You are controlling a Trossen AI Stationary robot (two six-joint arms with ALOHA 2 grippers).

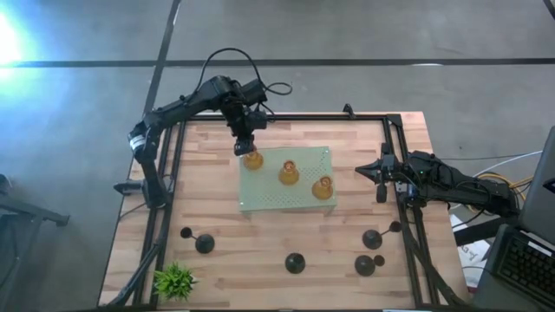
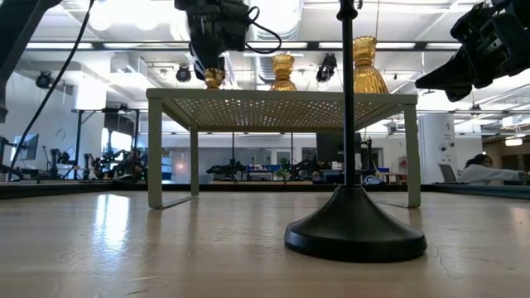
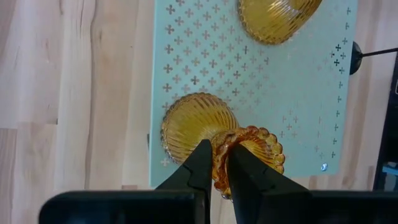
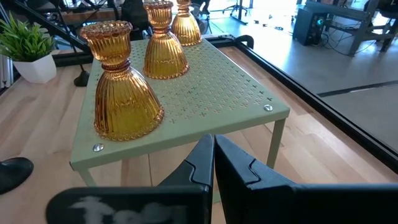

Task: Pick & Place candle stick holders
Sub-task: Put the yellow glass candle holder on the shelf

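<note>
Left gripper [image 3: 216,163] pinches the rim of the amber candle stick holder [image 1: 252,160] at the far left corner of the pale green perforated stand [image 1: 260,204]. Two more amber holders stand on the stand; black holders sit on the wooden table [image 1: 260,247]. Right gripper [image 1: 375,171] waits shut beside the stand's right edge.

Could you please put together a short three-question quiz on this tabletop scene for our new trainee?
1. How many amber holders stand on the pale green perforated stand?
2. True or false: the left gripper is closed on the neck of the amber holder nearest the stand's left end.
3. Where do the black holders stand: A on the stand, B on the wooden table?

Key: 1. three. 2. false. 3. B; the right gripper waits shut, right of the stand.
</note>
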